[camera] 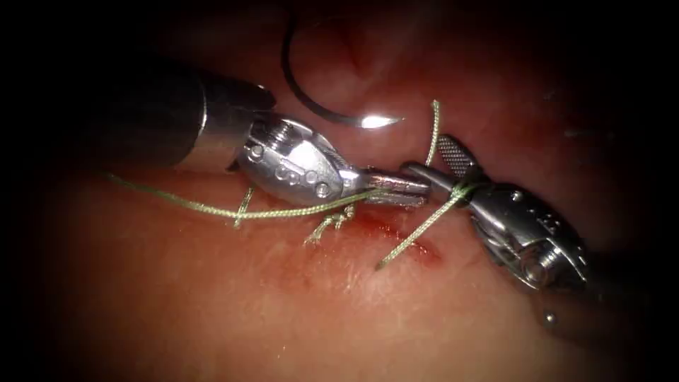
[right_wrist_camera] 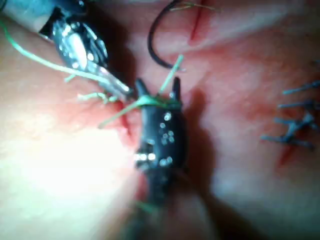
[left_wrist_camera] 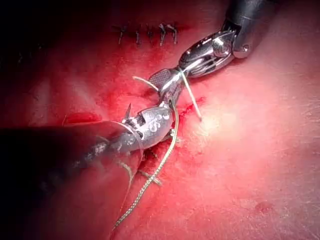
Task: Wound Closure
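- Endoscope view: the left tool (camera: 396, 189) comes in from the left, its fingers pressed together over the cut (camera: 396, 230) and pinching the thread (camera: 283, 211) near the tips. The right tool (camera: 442, 166) meets it tip to tip; its fingers are spread, one raised, with the thread wrapped around them at their base. One strand trails left across the tissue (camera: 212, 304); another runs from the loop down to the cut's right end. The needle (camera: 318, 106) lies free on the tissue above the tools, held by neither, its tip not in the tissue. Red fluid (camera: 382, 225) marks the cut, with a frayed knot (camera: 332, 221) beside it.
- Left wrist view: the left tool (left_wrist_camera: 167, 102) reaches to the right tool (left_wrist_camera: 165, 82); the thread (left_wrist_camera: 160, 165) hangs from the left tool's tip along the tissue (left_wrist_camera: 250, 175). A row of finished stitches (left_wrist_camera: 147, 34) sits well apart.
- Right wrist view: the right tool (right_wrist_camera: 157, 90) has its fingers apart, the thread (right_wrist_camera: 150, 102) looped around them. The left tool (right_wrist_camera: 122, 90) touches its tip. The needle (right_wrist_camera: 155, 45) lies beyond. Finished stitches (right_wrist_camera: 295, 117) lie to the side.
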### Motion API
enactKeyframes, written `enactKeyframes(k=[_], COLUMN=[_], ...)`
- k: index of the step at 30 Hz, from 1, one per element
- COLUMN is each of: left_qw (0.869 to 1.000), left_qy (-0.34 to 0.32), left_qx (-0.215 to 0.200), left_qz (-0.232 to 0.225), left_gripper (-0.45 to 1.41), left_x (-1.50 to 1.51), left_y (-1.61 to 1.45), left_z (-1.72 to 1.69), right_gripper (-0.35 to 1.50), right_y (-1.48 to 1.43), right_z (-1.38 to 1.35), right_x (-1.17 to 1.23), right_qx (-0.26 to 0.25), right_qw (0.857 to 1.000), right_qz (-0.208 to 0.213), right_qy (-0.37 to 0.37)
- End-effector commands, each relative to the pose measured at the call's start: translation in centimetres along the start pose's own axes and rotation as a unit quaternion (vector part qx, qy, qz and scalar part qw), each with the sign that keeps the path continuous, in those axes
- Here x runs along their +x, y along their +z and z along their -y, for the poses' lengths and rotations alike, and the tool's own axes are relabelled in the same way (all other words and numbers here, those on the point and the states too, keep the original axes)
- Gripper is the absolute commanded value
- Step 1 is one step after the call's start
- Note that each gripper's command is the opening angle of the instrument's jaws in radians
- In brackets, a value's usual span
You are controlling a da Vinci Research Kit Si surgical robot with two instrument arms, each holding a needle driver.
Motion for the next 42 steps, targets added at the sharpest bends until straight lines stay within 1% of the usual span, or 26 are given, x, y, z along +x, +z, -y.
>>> enactKeyframes(k=[1,4,7,9,12,13,14,18,20,22,23,24,25,26,29,32,35,37,38,42], left_qw=[1.000,1.000,1.000,1.000,1.000,1.000,1.000,1.000,1.000,1.000,1.000,1.000,1.000,1.000,1.000,1.000,1.000,1.000,1.000,0.999], left_qy=[0.001,0.001,0.001,0.001,0.001,0.001,0.001,0.001,0.001,0.001,0.001,0.001,0.001,0.001,0.001,0.001,0.002,0.000,-0.001,-0.011], left_qx=[0.000,0.000,0.000,0.000,0.000,0.000,0.000,0.000,-0.001,-0.001,-0.001,-0.001,-0.001,-0.001,-0.001,-0.001,0.000,0.003,0.008,0.020], left_qz=[0.000,0.000,0.000,0.000,0.000,0.000,0.000,-0.001,-0.001,-0.001,-0.001,-0.001,-0.001,-0.001,-0.001,-0.001,0.000,0.004,0.008,0.023], left_gripper=[-0.45,-0.45,-0.45,-0.45,-0.45,-0.45,-0.45,-0.45,-0.45,-0.45,-0.45,-0.45,-0.45,-0.45,-0.45,-0.45,-0.45,-0.45,-0.45,-0.45], left_x=[-0.05,-0.05,-0.04,-0.03,-0.02,-0.02,-0.01,-0.01,-0.01,0.00,0.00,0.00,0.00,0.00,0.01,0.01,0.01,-0.01,-0.04,-0.13], left_y=[0.07,0.07,0.07,0.07,0.07,0.07,0.07,0.06,0.05,0.04,0.04,0.04,0.04,0.04,0.03,-0.01,-0.06,-0.15,-0.24,-0.44], left_z=[0.02,0.01,0.01,0.00,-0.01,-0.02,-0.02,-0.03,-0.03,-0.03,-0.03,-0.03,-0.03,-0.03,-0.04,-0.05,-0.06,-0.02,0.05,0.19], right_gripper=[0.86,0.84,0.84,0.79,0.61,0.46,0.42,0.41,0.47,0.47,0.42,0.32,-0.10,-0.35,-0.35,-0.35,-0.35,-0.35,-0.35,-0.35], right_y=[0.15,0.22,0.26,0.26,0.25,0.25,0.25,0.28,0.29,0.28,0.27,0.27,0.26,0.26,0.24,0.20,0.14,0.08,0.04,-0.05], right_z=[0.09,0.11,0.06,0.07,0.09,0.11,0.11,0.12,0.12,0.13,0.14,0.15,0.18,0.19,0.23,0.22,0.22,0.27,0.32,0.48], right_x=[-0.04,-0.03,-0.03,-0.01,0.00,0.01,0.01,-0.02,-0.03,-0.03,-0.02,-0.01,0.02,0.02,0.03,0.09,0.14,0.14,0.11,0.07], right_qx=[0.025,0.028,0.029,0.029,0.028,0.030,0.030,0.029,0.028,0.029,0.030,0.032,0.036,0.036,0.046,0.052,0.045,0.044,0.040,0.023], right_qw=[1.000,1.000,0.999,0.999,0.999,0.999,0.999,0.999,0.999,0.999,0.999,0.999,0.999,0.999,0.998,0.998,0.998,0.998,0.997,0.996], right_qz=[0.007,0.006,0.009,0.009,0.011,0.012,0.012,0.017,0.018,0.021,0.018,0.019,0.020,0.020,0.010,0.004,0.000,0.000,-0.002,-0.006], right_qy=[0.003,0.006,0.011,0.012,0.013,0.013,0.013,0.012,0.012,0.012,0.013,0.013,0.015,0.018,-0.029,-0.038,-0.045,-0.053,-0.060,-0.085])
